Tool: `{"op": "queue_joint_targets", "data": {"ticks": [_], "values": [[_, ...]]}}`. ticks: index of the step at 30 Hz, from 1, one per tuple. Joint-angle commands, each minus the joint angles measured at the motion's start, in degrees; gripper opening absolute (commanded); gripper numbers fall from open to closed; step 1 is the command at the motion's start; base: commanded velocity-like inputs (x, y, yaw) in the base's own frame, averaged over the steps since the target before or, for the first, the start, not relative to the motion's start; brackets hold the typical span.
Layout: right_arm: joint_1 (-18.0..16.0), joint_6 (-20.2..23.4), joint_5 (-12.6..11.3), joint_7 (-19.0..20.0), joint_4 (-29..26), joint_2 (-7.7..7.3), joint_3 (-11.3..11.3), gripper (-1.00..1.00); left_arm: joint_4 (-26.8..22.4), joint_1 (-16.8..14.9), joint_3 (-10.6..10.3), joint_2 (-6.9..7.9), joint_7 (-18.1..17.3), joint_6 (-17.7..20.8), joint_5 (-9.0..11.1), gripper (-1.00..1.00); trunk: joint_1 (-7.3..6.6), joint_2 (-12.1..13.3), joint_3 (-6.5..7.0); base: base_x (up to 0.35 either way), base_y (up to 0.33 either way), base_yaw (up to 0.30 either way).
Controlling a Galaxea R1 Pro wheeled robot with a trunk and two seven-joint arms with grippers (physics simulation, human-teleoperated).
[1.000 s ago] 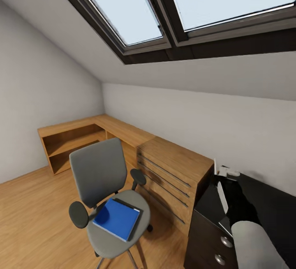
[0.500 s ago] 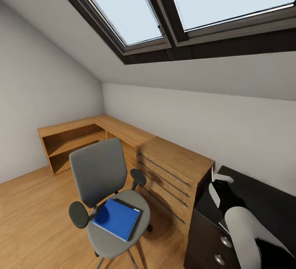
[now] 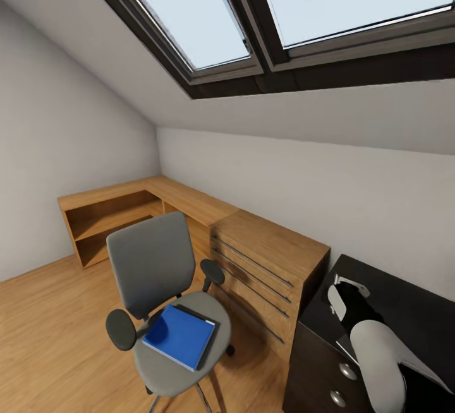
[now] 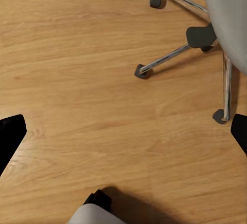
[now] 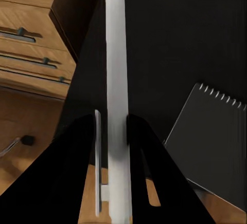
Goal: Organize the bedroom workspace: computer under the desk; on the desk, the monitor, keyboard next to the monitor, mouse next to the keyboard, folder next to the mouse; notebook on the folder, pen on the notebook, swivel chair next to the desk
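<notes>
My right gripper (image 5: 117,131) is closed on the pen (image 5: 116,80), a thin white stick pinched between its two dark fingers and running out ahead of them over the black top of the desk (image 5: 170,34). The notebook (image 5: 211,142), a dark spiral-bound pad, lies flat on that desk top just beside the pen, apart from it, with no folder under it. In the head view the right gripper (image 3: 344,296) hangs above the near end of the desk (image 3: 411,299), over the dark drawer unit (image 3: 319,369) with its round silver knobs. The blue folder (image 3: 180,336) is on the seat of the swivel chair (image 3: 151,261), which stands on the wood floor in front of a low light-wood cabinet (image 3: 265,261), near the desk end but not drawn up to it. My left gripper (image 4: 123,131) points down at the floor (image 4: 77,80) beside the chair's chrome base (image 4: 177,54); its black fingertips (image 4: 10,134) sit wide apart at the frame edges with nothing between them. By my reading, most of the job is left: the folder must go to the desk first, then the notebook onto it, then this pen on top, then the chair. Monitor, keyboard, mouse and computer I cannot judge from here.
</notes>
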Motion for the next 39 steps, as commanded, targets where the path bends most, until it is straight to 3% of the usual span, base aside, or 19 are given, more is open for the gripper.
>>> {"op": "queue_joint_targets", "data": {"ticks": [1, 10, 39], "values": [[-0.1, 0.3, 0.3, -0.3, -0.1, 0.07, -0.4, -1.0, -0.2, 0.0, -0.2, 0.07, 0.5, 0.1, 0.3, 1.0, 0.02, -0.1, -0.09, 0.0, 0.0, 0.0], [-0.1, 0.4, -0.1, -1.9, 0.2, 0.33, -1.2, -1.0, -0.7, 0.0, -0.2, -0.63, 0.4, 0.1, 0.3, 1.0, 0.02, -0.1, -0.09, 0.0, 0.0, 0.0], [-0.1, 0.6, -0.2, -3.0, 0.2, 0.5, -1.0, -1.0, -0.6, 0.0, -0.1, -0.8, 0.6, 0.0, 0.3, 1.0, 6.39, -11.7, -5.29, 0.0, 0.0, 0.0]]}}
